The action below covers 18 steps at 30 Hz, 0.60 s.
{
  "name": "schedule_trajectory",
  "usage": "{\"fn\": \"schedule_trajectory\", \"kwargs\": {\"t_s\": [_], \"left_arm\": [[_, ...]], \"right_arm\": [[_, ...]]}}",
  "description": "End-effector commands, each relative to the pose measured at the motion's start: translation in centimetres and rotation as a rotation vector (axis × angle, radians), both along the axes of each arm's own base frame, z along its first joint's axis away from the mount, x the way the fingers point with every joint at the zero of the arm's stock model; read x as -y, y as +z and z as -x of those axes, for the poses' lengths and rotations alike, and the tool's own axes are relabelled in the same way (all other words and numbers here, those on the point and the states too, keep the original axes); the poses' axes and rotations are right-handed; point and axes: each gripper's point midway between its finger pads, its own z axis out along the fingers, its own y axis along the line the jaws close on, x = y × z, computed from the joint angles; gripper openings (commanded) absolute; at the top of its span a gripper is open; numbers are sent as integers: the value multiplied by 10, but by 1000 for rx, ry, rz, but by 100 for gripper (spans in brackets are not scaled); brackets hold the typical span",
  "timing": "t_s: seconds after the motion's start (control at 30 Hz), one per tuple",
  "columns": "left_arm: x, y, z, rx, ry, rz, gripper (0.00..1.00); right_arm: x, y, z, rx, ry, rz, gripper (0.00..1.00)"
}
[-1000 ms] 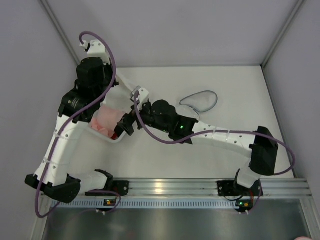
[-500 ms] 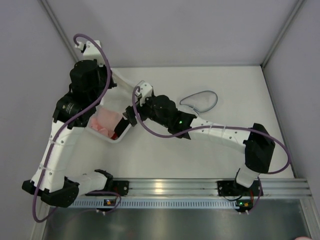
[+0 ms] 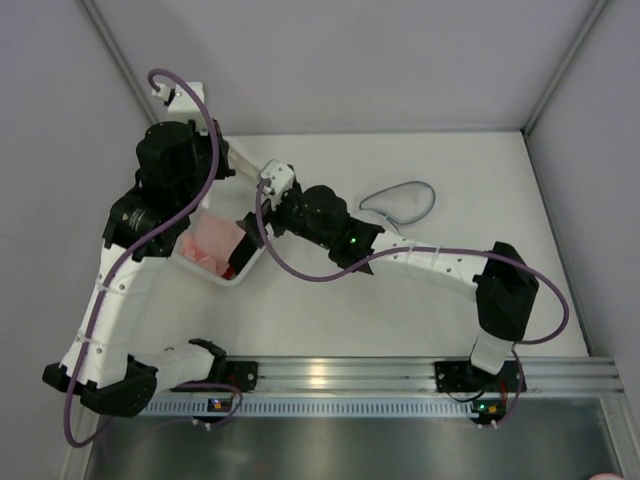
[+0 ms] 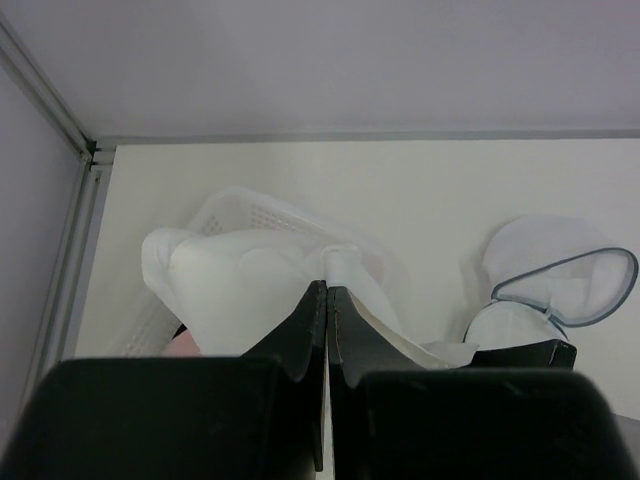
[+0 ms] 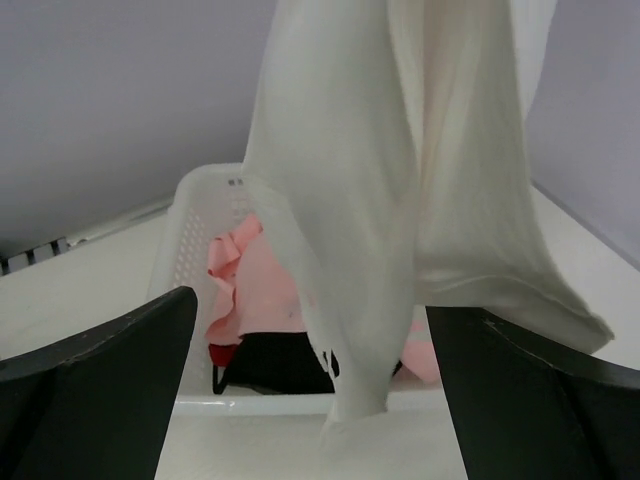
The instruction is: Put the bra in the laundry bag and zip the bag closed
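My left gripper [image 4: 327, 287] is shut on the white bra [image 4: 232, 278] and holds it up above the clear bin [image 4: 262, 210]. In the top view the left gripper [image 3: 222, 165] is over the bin's far edge, and the bra [image 3: 243, 158] shows as a white strip beside it. My right gripper [image 3: 252, 232] is open and empty at the bin's right side. In the right wrist view the bra [image 5: 400, 190] hangs between the spread fingers [image 5: 120, 345], untouched. The round mesh laundry bag [image 3: 400, 200] lies open on the table to the right; it also shows in the left wrist view [image 4: 560, 275].
The clear bin [image 3: 222, 277] holds a pink cloth [image 5: 255, 290] and a black-and-red item [image 5: 270, 365]. Grey walls close the table at the left, back and right. The arms' rail runs along the near edge [image 3: 330, 378].
My right gripper has moved further back, towards the hanging bra. My left arm has shifted a little to the left, still holding the bra.
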Motion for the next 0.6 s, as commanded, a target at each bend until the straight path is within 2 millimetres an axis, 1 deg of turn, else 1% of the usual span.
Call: {"fn": "schedule_trajectory", "kwargs": {"t_s": [0.0, 0.03, 0.07, 0.1, 0.13, 0.2, 0.23, 0.43, 0.57], "left_arm": [[3, 14, 4, 49, -31, 8, 0], [3, 12, 4, 43, -33, 5, 0], [4, 12, 4, 43, -35, 6, 0], [4, 12, 4, 43, -34, 9, 0], [4, 12, 5, 44, -37, 11, 0], [7, 13, 5, 43, -46, 26, 0], [7, 12, 5, 42, -49, 30, 0], [10, 6, 2, 22, -55, 29, 0], [10, 5, 1, 21, -51, 33, 0]], "right_arm": [[-4, 46, 11, 93, 146, -147, 99], [5, 60, 12, 124, 171, -212, 99], [6, 65, 22, 120, 239, -249, 99], [10, 73, 25, 116, 255, -295, 99], [16, 83, 21, 129, 252, -328, 99], [16, 90, 20, 122, 262, -336, 99], [12, 95, 16, 121, 259, -335, 99], [-1, 117, 9, 118, 259, -402, 99], [-5, 128, 10, 133, 273, -410, 99]]}}
